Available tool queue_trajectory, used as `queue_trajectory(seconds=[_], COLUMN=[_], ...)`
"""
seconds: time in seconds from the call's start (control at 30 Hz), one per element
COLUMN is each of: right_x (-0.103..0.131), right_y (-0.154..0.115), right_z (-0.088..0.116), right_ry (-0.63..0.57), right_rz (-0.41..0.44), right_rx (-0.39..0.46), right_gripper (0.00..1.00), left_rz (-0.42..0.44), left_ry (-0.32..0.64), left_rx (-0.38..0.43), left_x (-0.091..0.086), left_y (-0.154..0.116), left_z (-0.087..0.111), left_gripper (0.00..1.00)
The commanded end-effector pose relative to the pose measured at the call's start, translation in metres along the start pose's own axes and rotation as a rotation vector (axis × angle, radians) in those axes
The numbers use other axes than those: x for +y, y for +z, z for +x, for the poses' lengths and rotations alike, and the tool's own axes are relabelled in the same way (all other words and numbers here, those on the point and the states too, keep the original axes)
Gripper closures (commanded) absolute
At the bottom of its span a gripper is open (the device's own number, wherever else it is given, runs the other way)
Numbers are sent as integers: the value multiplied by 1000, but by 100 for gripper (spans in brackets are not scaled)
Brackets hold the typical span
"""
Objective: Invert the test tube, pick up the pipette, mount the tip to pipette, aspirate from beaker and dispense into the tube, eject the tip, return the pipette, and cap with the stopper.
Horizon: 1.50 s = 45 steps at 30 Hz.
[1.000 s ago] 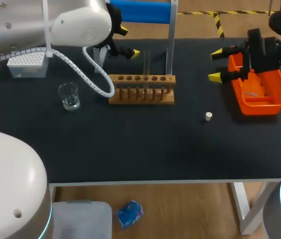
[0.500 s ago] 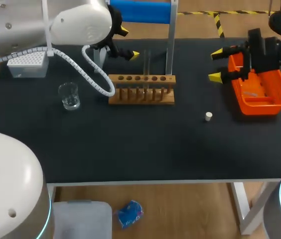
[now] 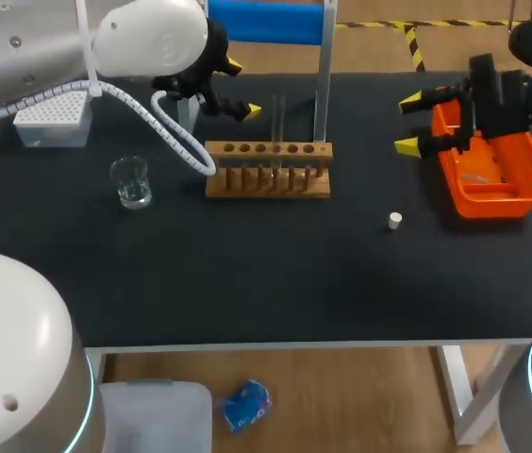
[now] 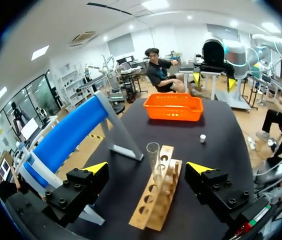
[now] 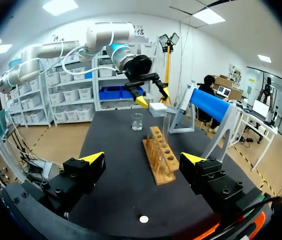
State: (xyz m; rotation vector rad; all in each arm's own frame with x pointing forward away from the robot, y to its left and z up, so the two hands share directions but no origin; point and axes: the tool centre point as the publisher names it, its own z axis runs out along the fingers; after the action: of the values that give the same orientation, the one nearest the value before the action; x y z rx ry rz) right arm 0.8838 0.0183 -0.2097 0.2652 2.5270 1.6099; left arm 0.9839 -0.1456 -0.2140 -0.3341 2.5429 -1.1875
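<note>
A clear test tube (image 3: 278, 115) stands upright in the wooden rack (image 3: 268, 181). My left gripper (image 3: 242, 88) hovers open just left of the tube, apart from it. In the left wrist view the tube (image 4: 154, 159) rises ahead, between the spread fingers of the left gripper (image 4: 148, 168). A glass beaker (image 3: 131, 181) sits left of the rack, and a white tip box (image 3: 52, 123) behind it. The small white stopper (image 3: 394, 221) lies right of the rack. My right gripper (image 3: 407, 122) hangs open by the orange tray (image 3: 521, 192). No pipette can be made out.
A blue stand (image 3: 266, 21) on grey legs rises behind the rack. In the right wrist view the rack (image 5: 159, 157), beaker (image 5: 137, 121) and stopper (image 5: 143, 219) lie ahead of the right gripper (image 5: 142, 158). Bare black mat covers the table's front half.
The left arm has shifted slightly, its nearer fingertip drifting toward the rack. The right arm has not moved.
</note>
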Motion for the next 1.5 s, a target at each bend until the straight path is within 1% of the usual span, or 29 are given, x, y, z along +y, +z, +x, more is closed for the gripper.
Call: queue_trajectory(seconds=[0.03,0.13,0.23,0.3,1.07,1.13,1.23,1.5], right_x=[0,0,0,0,0,0,0,0], right_y=[0,0,0,0,0,0,0,0], right_z=[1,1,1,1,1,1,1,1], right_ry=[0,0,0,0,0,0,0,0], right_rz=[2,2,2,2,2,2,2,2], right_rx=[-1,-1,-1,-1,-1,-1,-1,-1], right_gripper=[0,0,0,0,0,0,0,0], left_rz=[37,99,125,118,118,136,156,151], left_ry=[-16,-18,-10,-7,-7,-13,-31,-37], left_rx=[512,504,497,486,486,487,456,457], left_x=[10,15,20,20,20,19,17,12], left_y=[-11,-12,-9,-8,-8,-7,-4,2], left_z=[0,6,9,10,10,10,10,13], left_gripper=[0,0,0,0,0,0,0,0])
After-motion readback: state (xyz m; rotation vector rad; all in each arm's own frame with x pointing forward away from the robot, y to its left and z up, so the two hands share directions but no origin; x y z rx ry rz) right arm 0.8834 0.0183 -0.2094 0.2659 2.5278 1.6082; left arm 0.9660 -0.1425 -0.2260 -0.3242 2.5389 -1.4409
